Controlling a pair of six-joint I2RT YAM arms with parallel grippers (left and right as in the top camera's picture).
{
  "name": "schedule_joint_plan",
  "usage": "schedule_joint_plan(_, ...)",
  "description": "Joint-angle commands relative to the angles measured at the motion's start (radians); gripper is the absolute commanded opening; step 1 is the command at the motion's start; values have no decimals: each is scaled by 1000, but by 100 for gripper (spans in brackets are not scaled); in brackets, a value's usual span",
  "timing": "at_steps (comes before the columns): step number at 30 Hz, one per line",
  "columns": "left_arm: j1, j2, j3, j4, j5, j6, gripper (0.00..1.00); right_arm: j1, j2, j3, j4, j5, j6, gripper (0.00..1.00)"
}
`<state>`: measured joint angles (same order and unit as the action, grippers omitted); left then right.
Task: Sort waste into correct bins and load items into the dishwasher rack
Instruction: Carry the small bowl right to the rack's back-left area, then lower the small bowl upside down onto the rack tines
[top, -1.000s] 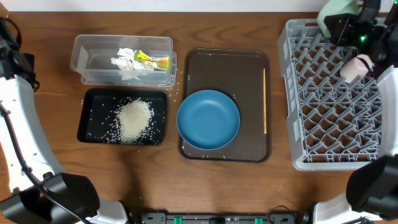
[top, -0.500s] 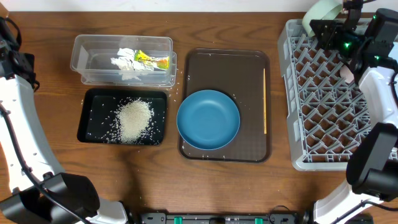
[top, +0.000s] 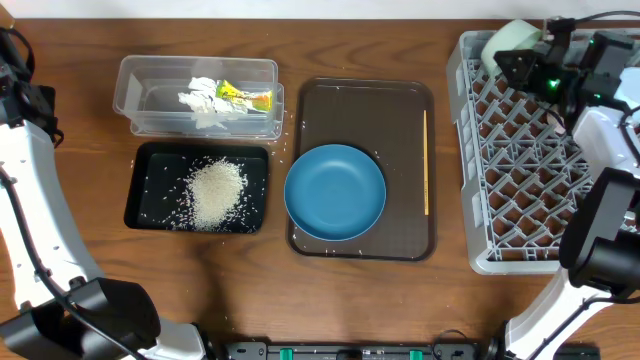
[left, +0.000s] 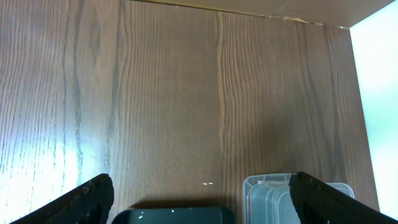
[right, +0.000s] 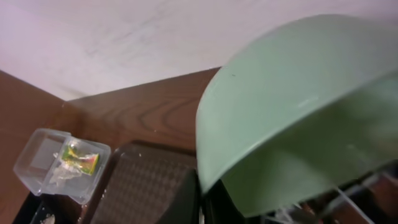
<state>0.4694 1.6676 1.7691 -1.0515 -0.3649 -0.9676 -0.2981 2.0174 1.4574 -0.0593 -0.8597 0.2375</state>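
Since a second ago, the right gripper (top: 527, 62) and its mint-green round bowl (top: 508, 40) shift toward 9 o'clock, now over the 11 o'clock corner of the large grey lattice plastic rack (top: 470, 150). We note its jaws clamped on the bowl's rim. Left gripper (left: 202, 199) spread wide, empty, above the brown wooden table (left: 186, 93).

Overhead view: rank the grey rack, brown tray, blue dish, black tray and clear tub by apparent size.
1. Large grey plastic lattice dishwasher rack.
2. Brown rectangular serving tray.
3. Clear rectangular plastic tub and shallow black rectangular tray: look about alike, so not ranked apart.
4. Blue round dish.
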Motion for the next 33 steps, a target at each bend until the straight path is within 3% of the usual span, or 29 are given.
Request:
schedule_joint_plan(1,2,1,2,-6,-9,9,92,-39,10,-2,-12,-30,20,1)
schedule_joint_plan(3,2,1,2,-6,-9,9,92,-58,10,-2,-16,-55,20,1)
schedule_joint_plan(8,2,1,2,-6,-9,9,92,-108,10,-2,-35,-103,20,16)
schedule_joint_plan(10,2,1,2,-6,-10,9,92,-118,8,-2,-55,-102,20,32)
schedule_joint_plan(13,2,1,2,-6,-9,9,92,-128,6,-2,-82,-102,20,40)
schedule_joint_plan(18,2,1,2,-6,-10,9,92,-140,-13,-1,-97,-84,44,72)
schedule_joint_plan(24,2,1,2,-6,-9,9,92,-171,-101,-1,-159,51,80,78)
schedule_joint_plan(33,2,1,2,-6,-10,9,92,-161,-294,-1,-345,410,79,70)
